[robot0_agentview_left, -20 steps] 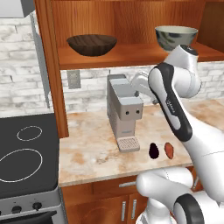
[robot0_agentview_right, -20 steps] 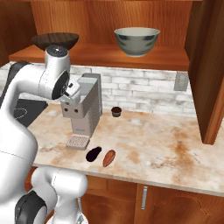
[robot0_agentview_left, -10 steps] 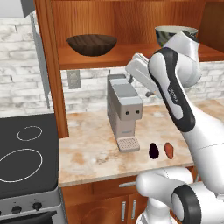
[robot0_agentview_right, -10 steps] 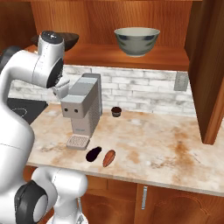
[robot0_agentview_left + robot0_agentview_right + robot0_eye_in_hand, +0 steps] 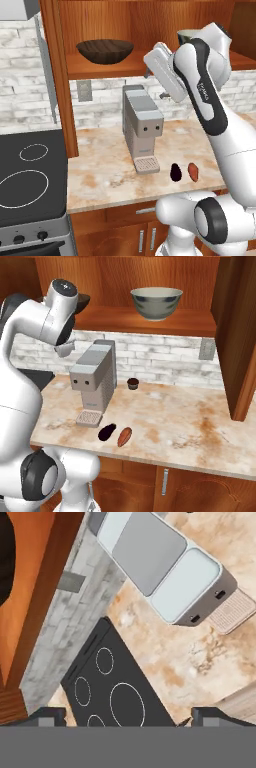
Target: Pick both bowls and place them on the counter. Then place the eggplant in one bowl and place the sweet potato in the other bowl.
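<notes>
Left base view has the coffee machine (image 5: 142,127) standing on the marble surface (image 5: 105,175), so I'll place everything off that. Eggplant (image 5: 176,171) and sweet potato (image 5: 193,171) lie side by side just beside the machine's drip tray, eggplant being the closer one, both flat on the surface. On the wooden shelf (image 5: 100,67) above the machine, the dark bowl (image 5: 105,50) sits up and toward the stove side, and the pale bowl (image 5: 156,302) sits up on the other side. A small dark cup (image 5: 132,383) stands by the backsplash next to the machine. Stove top (image 5: 27,182) is further off past the surface's edge. Gripper (image 5: 122,718) hangs above the machine, fingertips well apart with nothing between them, so released.
</notes>
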Robot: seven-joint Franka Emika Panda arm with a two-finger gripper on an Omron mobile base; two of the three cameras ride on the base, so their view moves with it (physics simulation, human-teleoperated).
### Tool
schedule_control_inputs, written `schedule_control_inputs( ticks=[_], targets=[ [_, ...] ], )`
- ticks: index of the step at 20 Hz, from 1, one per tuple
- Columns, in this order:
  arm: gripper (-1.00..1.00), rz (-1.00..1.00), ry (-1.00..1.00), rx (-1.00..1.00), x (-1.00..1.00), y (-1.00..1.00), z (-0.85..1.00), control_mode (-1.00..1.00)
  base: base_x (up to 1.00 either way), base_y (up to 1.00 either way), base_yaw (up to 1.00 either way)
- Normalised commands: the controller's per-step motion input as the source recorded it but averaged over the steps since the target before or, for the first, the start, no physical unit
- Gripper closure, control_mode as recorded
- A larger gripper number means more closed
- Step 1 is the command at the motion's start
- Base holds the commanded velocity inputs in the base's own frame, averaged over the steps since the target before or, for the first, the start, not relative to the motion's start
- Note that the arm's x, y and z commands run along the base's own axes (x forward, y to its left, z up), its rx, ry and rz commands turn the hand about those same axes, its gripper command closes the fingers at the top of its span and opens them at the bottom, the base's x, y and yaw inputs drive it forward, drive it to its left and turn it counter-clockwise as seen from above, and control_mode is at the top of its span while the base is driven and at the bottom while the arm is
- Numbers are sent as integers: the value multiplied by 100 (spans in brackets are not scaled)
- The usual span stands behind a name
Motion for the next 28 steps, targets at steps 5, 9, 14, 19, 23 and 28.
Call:
schedule_control_inputs(
  ticks=[5, 9, 14, 19, 23, 28],
  targets=[
    [-100, -21, 1, 17, 23, 10, 39, -100, 0, 0, 0],
    [-100, -12, 0, 21, 22, 9, 44, -100, 0, 0, 0],
    [-100, -3, -1, 17, 27, 8, 25, -100, 0, 0, 0],
    [-100, 0, 3, 14, 46, 6, 8, -100, 0, 0, 0],
    [-100, -1, 8, 3, 40, 3, 16, -100, 0, 0, 0],
    [-100, -6, 5, -1, 33, 8, 6, -100, 0, 0, 0]
  ],
)
